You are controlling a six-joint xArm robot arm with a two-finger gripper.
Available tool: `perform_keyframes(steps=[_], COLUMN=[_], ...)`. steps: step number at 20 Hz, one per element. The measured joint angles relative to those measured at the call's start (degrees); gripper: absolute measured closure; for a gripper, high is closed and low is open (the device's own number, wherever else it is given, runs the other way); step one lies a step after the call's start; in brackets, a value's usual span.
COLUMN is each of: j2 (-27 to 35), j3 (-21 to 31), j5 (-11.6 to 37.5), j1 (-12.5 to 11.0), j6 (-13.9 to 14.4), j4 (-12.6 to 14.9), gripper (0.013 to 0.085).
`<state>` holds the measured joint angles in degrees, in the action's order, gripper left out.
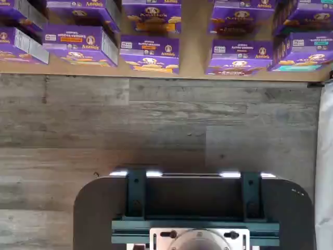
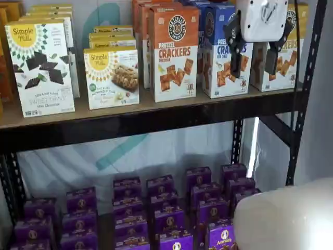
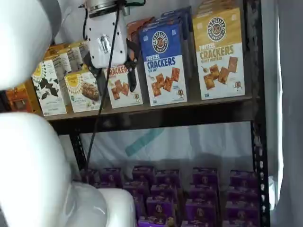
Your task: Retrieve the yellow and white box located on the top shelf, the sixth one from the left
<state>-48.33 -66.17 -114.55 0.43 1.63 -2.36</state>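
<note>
Up top, one yellow and white box (image 3: 220, 54); jaws (image 2: 255, 54) apart

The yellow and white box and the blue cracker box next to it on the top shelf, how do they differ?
The yellow and white box has a yellow upper band; the blue box has a blue one. The yellow and white box stands at the shelf's end by the upright, the blue box one place inward. In a shelf view the gripper partly covers the yellow and white box and overlaps the blue box's edge. Both are upright Pretzel Crackers boxes of like size on the top shelf.
</note>
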Motion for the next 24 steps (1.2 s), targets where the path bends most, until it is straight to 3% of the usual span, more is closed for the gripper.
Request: perform_keyframes(steps=[3,8,15,19,24], j2=[1.4,1.4,0.8,1.2,3.4], j3=[-1.2,-1.3,-0.6,-0.4,-1.5], j5=[-2.5,-2.5,1.2,4.5,8.4], j1=[-1.7,-2.0,-3.4,-6.8,-13.3], j6=[-0.7,-1.0,-3.7,-7.5,-13.7], j4=[-1.9,-2.3,0.8,2.2,1.8], gripper=[0.0130,0.0130,0.0130,0.0130,0.0130])
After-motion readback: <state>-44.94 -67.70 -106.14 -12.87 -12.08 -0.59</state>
